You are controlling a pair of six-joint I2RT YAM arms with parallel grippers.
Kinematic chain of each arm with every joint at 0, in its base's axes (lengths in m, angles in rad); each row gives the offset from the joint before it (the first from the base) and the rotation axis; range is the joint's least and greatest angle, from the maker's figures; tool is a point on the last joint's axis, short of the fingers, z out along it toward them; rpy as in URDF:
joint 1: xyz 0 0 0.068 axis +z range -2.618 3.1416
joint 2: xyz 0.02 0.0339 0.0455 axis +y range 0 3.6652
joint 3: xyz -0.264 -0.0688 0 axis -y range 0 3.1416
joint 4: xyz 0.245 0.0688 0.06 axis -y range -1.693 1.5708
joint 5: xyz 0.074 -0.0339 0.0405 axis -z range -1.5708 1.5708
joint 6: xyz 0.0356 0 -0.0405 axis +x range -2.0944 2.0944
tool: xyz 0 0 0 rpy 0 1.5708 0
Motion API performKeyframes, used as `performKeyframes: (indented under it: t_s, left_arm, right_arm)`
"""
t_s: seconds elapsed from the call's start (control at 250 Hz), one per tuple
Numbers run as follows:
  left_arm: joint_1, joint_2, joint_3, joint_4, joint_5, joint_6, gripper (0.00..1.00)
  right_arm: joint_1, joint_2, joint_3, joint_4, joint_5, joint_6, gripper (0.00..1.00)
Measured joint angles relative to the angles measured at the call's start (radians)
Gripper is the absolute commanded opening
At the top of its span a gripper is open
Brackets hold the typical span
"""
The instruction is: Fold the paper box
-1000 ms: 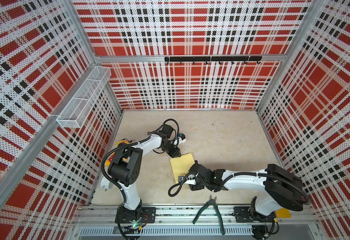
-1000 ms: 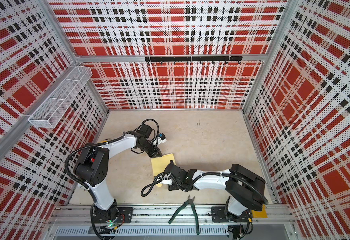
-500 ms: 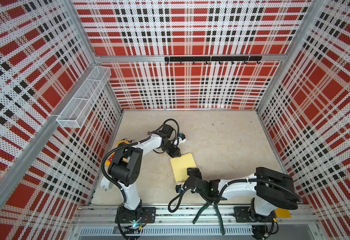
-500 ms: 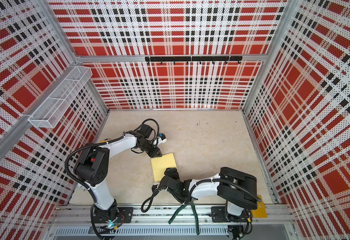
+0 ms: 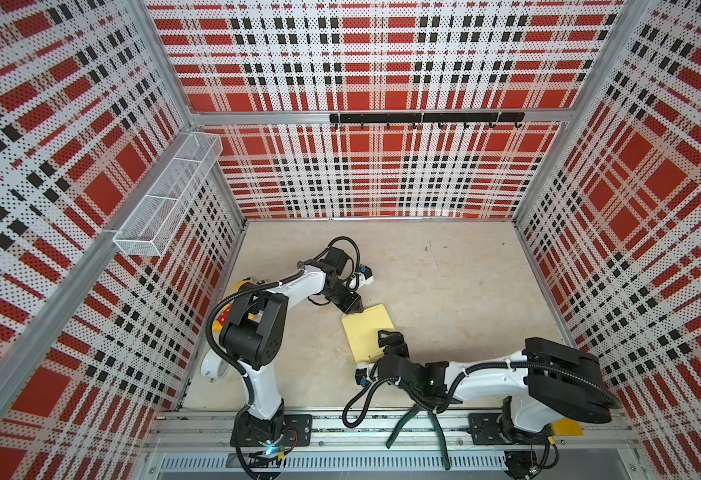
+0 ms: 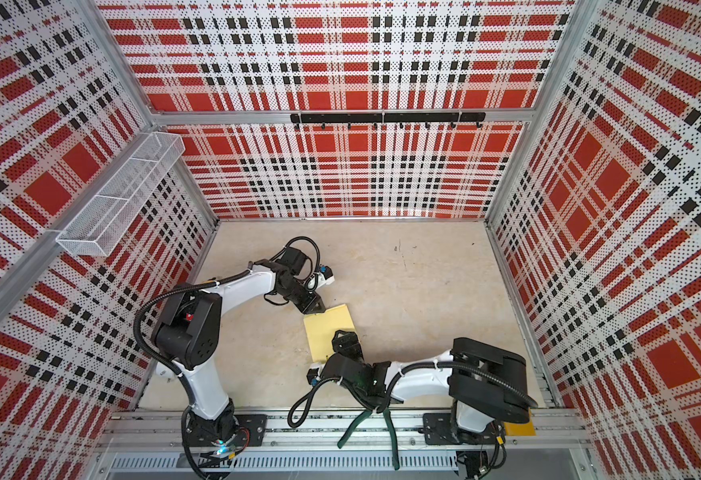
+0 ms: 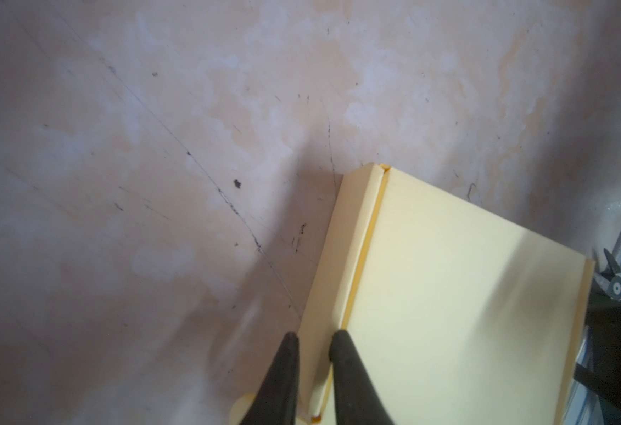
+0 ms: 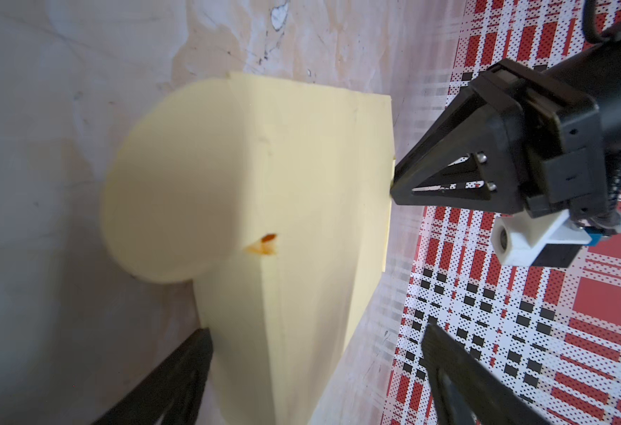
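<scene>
The paper box (image 5: 366, 330) (image 6: 327, 326) is a pale yellow shallow mailer lying closed on the table in both top views. My left gripper (image 5: 354, 306) (image 6: 315, 306) (image 7: 314, 337) is at its far left corner, shut on the narrow side wall, one finger on each side. My right gripper (image 5: 388, 340) (image 6: 344, 340) (image 8: 316, 368) stands open at the near end, and the box's end (image 8: 287, 331) lies between the wide-spread fingers. A rounded tab (image 8: 169, 184) sticks out from the box's side in the right wrist view, next to a small orange mark.
Green-handled pliers (image 5: 417, 419) (image 6: 367, 419) lie on the front rail under the right arm. A wire basket (image 5: 170, 195) hangs on the left wall and a hook rail (image 5: 423, 118) on the back wall. A yellow object (image 5: 238, 286) sits behind the left arm.
My right arm has risen a little and turned its gripper to point at the box's near end, with its jaws opening wider. The left gripper and box have stayed put.
</scene>
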Motion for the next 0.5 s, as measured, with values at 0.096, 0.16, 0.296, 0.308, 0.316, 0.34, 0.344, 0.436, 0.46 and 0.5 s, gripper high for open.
performKeyframes:
  t_s: [0.096,0.16,0.296,0.308,0.316,0.34,0.344,0.436,0.46,0.5]
  left_arm:
    - [0.000,0.007,0.010,-0.007,0.001,0.001,0.21]
    - [0.000,0.011,0.014,-0.007,0.001,0.001,0.21]
    - [-0.001,0.014,0.015,-0.007,0.002,0.002,0.21]
    - [-0.001,0.014,0.016,-0.007,0.002,0.002,0.20]
    - [-0.001,0.014,0.016,-0.007,0.002,0.002,0.21]
    - [-0.001,0.014,0.016,-0.007,0.002,0.002,0.21]
    - [-0.001,0.014,0.016,-0.007,0.002,0.001,0.21]
    - [-0.001,0.016,0.020,-0.010,0.001,0.002,0.21]
    - [-0.001,0.016,0.021,-0.010,0.001,0.002,0.20]
    - [-0.001,0.017,0.021,-0.010,0.001,0.002,0.21]
  right_arm:
    - [0.000,-0.010,-0.004,-0.003,-0.003,0.001,0.93]
    - [0.001,-0.014,-0.005,-0.003,-0.008,0.002,0.93]
    - [0.004,-0.014,-0.009,0.000,-0.014,0.002,0.93]
    - [0.004,-0.014,-0.009,-0.001,-0.016,0.001,0.93]
    - [0.004,-0.014,-0.009,-0.001,-0.016,0.002,0.93]
    - [0.004,-0.014,-0.010,-0.001,-0.019,0.002,0.93]
    - [0.004,-0.014,-0.010,-0.001,-0.019,0.002,0.93]
    - [0.004,-0.007,-0.011,0.009,-0.017,0.003,0.93]
    - [0.005,-0.002,-0.013,0.018,-0.015,0.001,0.94]
    - [0.005,0.008,-0.017,0.032,-0.008,-0.001,0.94]
